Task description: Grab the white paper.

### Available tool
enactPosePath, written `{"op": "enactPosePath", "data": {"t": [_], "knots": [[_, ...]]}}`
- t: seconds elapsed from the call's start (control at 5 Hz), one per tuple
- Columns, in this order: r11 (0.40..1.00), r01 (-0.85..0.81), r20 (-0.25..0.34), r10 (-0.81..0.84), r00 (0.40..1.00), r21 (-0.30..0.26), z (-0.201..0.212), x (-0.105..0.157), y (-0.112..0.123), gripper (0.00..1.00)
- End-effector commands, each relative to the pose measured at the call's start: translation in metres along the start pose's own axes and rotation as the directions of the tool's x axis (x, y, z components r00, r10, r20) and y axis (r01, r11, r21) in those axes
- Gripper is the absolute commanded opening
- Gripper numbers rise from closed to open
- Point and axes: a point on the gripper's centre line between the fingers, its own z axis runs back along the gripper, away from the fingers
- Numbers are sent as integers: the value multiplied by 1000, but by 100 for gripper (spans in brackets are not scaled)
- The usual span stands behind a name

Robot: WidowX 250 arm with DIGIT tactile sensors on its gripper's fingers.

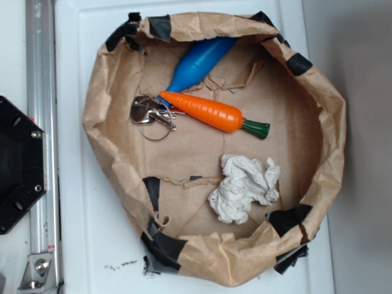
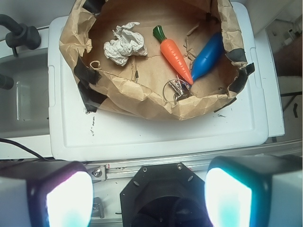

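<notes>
Exterior view: overhead, looking straight down, close on brown paper nest (image 1: 214,153) atop white counter (image 1: 79,233). Wrist view: rides behind pincer (image 2: 149,196), pads (image 2: 68,198) blurred at bottom edge, facing forward and down, nest (image 2: 151,56) well ahead. Both share nest, counter (image 2: 156,132), black base (image 1: 18,165) (image 2: 161,198); wrist view rotated a quarter turn from exterior.

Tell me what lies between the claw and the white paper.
In the wrist view, the open claw hangs over the robot's base. Between it and the white paper lie the metal rail, bare white lid, and the brown paper wall.
</notes>
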Motion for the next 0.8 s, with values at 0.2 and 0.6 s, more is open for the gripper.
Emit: {"op": "enactPosePath", "data": {"t": [0.2, 0.6], "knots": [[996, -29, 30, 27, 999, 82, -55, 45, 17, 100], [972, -229, 84, 233, 969, -54, -87, 125, 3, 100]]}}
